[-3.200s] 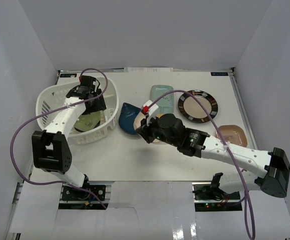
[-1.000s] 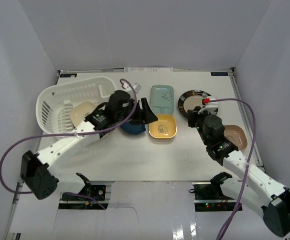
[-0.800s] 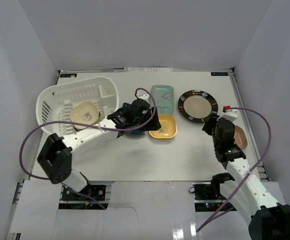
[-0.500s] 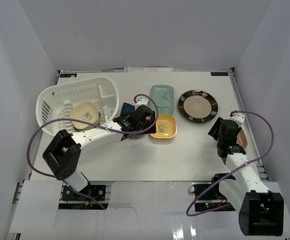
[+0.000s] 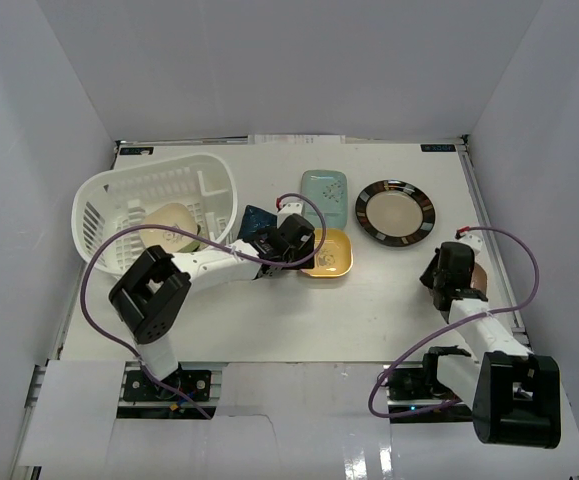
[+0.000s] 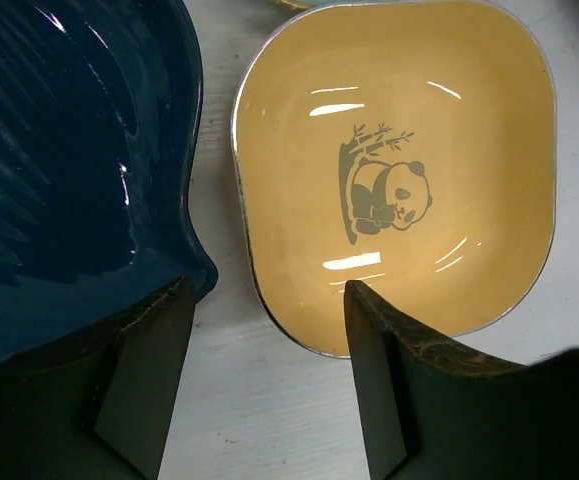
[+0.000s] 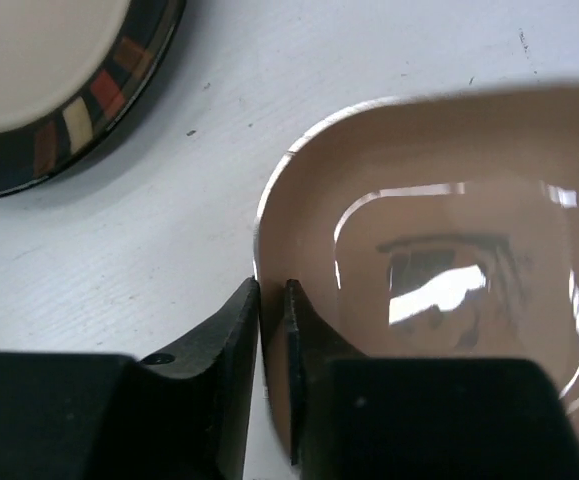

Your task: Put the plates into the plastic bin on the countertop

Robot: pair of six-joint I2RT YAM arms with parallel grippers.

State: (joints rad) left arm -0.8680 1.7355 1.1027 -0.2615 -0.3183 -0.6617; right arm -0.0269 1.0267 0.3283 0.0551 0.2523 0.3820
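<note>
Right gripper: your right gripper (image 7: 268, 292) is far right of the bin (image 5: 99, 200), its fingers narrow and pinching the rim of the brown plate (image 7: 439, 270) on the countertop (image 5: 369, 310).
Left gripper: your left gripper (image 6: 267, 292) hangs just right of the bin, fingers wide and holding nothing.
Its tips: one is over the blue plate (image 6: 59, 150) beside the bin, the other over the yellow plate (image 6: 399, 120).
Bin: a beige plate (image 5: 169, 228) lies inside.
Farther back: the teal plate (image 5: 324, 190) and the round plate (image 5: 396, 211) sit right of the bin.
</note>
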